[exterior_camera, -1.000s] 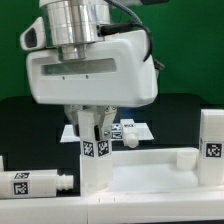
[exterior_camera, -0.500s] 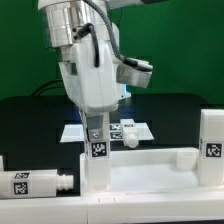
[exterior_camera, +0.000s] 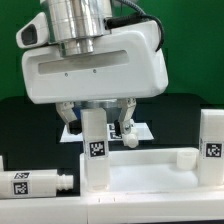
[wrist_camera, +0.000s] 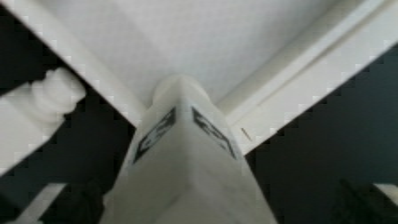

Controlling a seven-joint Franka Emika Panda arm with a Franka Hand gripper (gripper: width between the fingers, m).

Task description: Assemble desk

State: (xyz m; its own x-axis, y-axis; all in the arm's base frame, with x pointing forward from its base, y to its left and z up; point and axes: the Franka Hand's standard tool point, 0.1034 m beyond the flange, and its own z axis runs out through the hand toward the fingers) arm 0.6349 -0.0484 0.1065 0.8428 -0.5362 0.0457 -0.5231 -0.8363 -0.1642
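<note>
- At the exterior view's far left, a lying leg (exterior_camera: 35, 183) of the desk rests on its side on the black tabletop (exterior_camera: 30, 125). It is chunky, square white plastic with a black-and-white tag on its face, and a round peg sticks out of its end toward the middle.
- Next comes the standing leg (exterior_camera: 94, 165), upright on the near left corner of the desk panel (exterior_camera: 150, 168). It has the same white square section, and a tag faces the camera partway up.
- The claw (exterior_camera: 99, 124) hangs directly over that leg, its broad white body filling the upper picture. Its jaws are spread, one on each side of the leg's top, with a gap showing on the exterior view's right side — released, grasping nothing.
- The wrist view looks down the length of the standing leg: two tagged faces meet at an edge, with the panel's pale surface beyond.
- The desk panel lies flat on the tabletop and runs from the standing leg toward the exterior view's right. A small white stub (exterior_camera: 129, 141) rises near its right end.
- Behind it, the marker board (exterior_camera: 143, 130) lies flat, partly hidden by the claw.
- At the exterior view's right edge, an upright leg (exterior_camera: 211, 135) stands by the panel's end with its tag facing forward — whether they touch, I cannot tell.
</note>
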